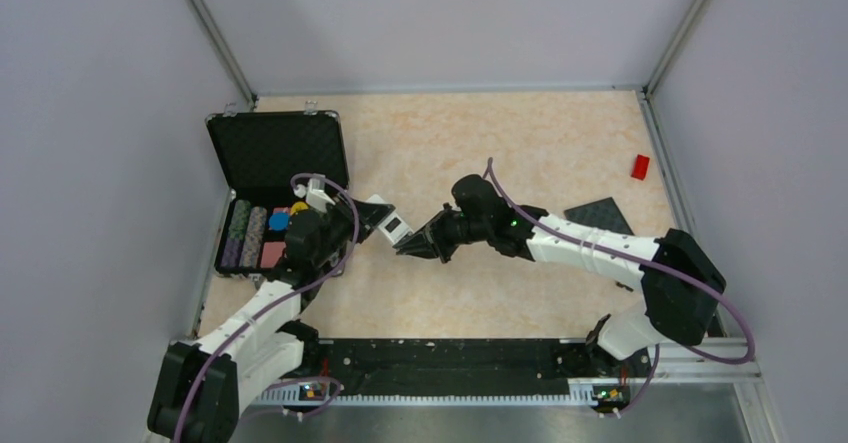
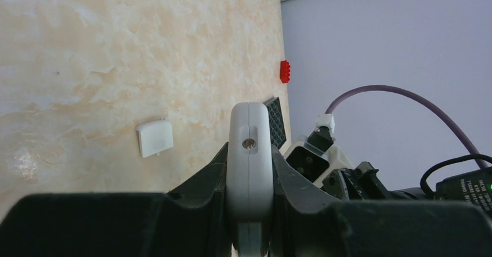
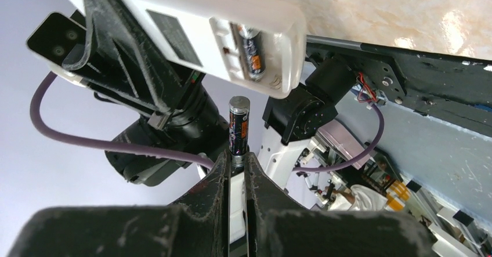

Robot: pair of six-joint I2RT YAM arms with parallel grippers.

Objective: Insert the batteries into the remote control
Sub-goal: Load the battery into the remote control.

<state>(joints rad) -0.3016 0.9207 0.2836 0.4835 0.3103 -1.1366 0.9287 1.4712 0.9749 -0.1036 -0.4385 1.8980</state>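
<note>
Before you lies a beige marbled table (image 1: 520, 143). At its left edge you see an open black case (image 1: 278, 153) with coloured chips in its tray; near the far right edge sits a small red block (image 1: 640, 166), and closer to you on that side a dark flat plate (image 1: 600, 213). A small white square cover (image 2: 155, 138) lies flat on the bare surface, apart from the plate.

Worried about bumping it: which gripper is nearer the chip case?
Left. The left gripper is right of the chip case; the right gripper is farther right, past the remote control.
</note>
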